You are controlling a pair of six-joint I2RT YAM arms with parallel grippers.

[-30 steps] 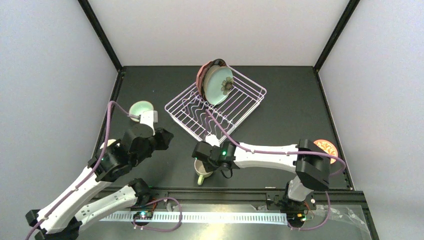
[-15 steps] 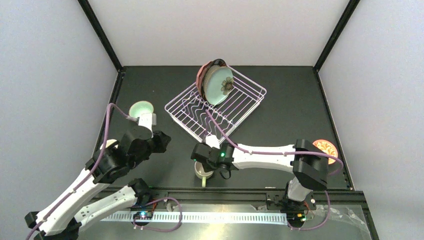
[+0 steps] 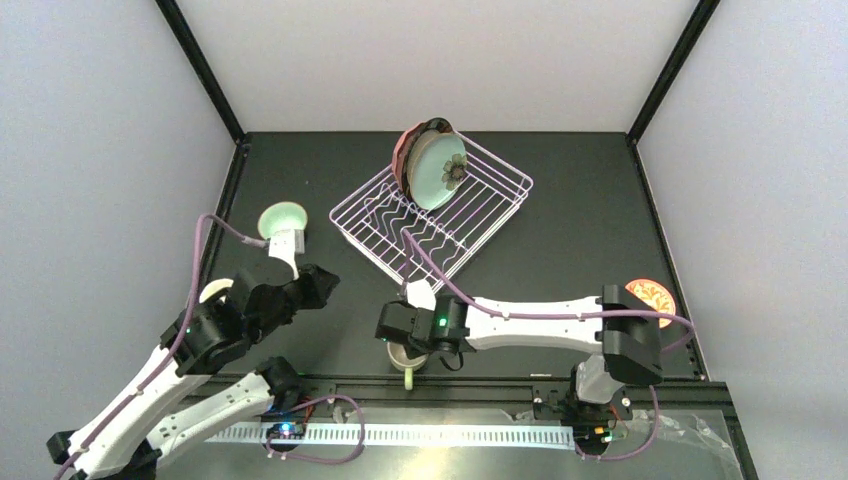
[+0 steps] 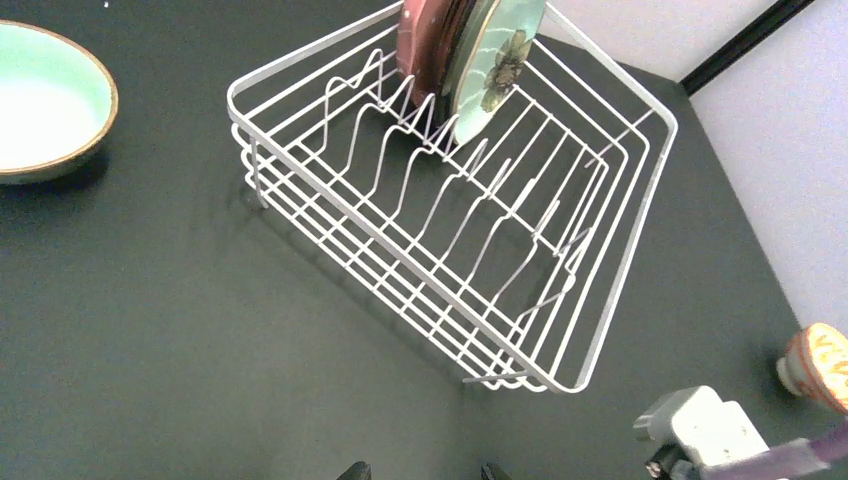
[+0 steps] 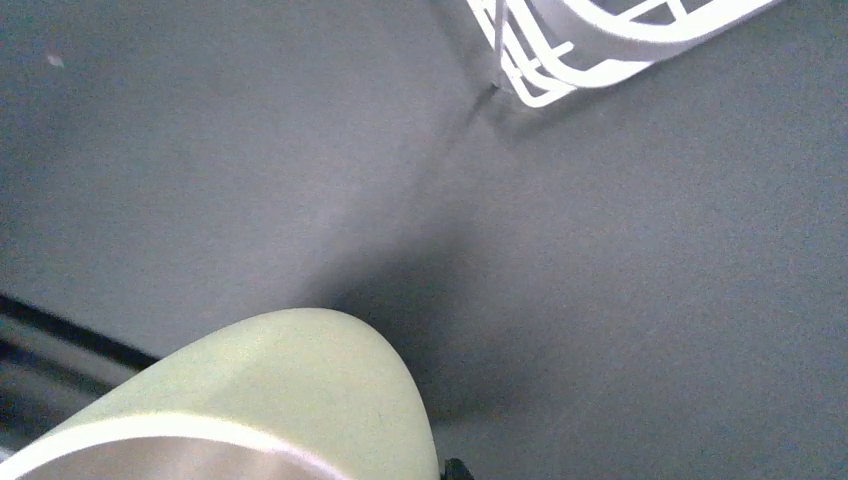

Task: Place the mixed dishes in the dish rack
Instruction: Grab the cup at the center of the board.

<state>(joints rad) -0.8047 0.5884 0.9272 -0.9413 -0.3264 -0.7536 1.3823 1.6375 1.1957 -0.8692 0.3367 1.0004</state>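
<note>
1. Centrally on the matte black counter sits the dish rack: thin white wire, rectangular, set at an angle, with a row of zigzag prongs inside.
2. At its far end 4 plates stand on edge, packed together. The glazed mint flowered plate faces front, with a beige plate, the dark-rimmed plate and the pink dotted plate behind it.
3. Pale-green bowl: round and glossy, upright on the counter to the left of the rack and apart from it. Only the left wrist view shows its thin brownish rim.
4. Small orange-patterned bowl: near the counter's right edge, well apart from the rack and partly behind the right arm.
5. Cream mug: smooth and rounded, at the near edge of the counter in front of the rack's near corner.
6. Right tool: directly over the mug in the overhead view. The right wrist view shows the mug wall filling the lower left, with 1 dark fingertip beside it. Clamped or not: cannot tell.
7. Left tool: fingers apart, nothing between them. The left wrist view shows 2 dark tips and the rack's near rim beyond them.
</note>
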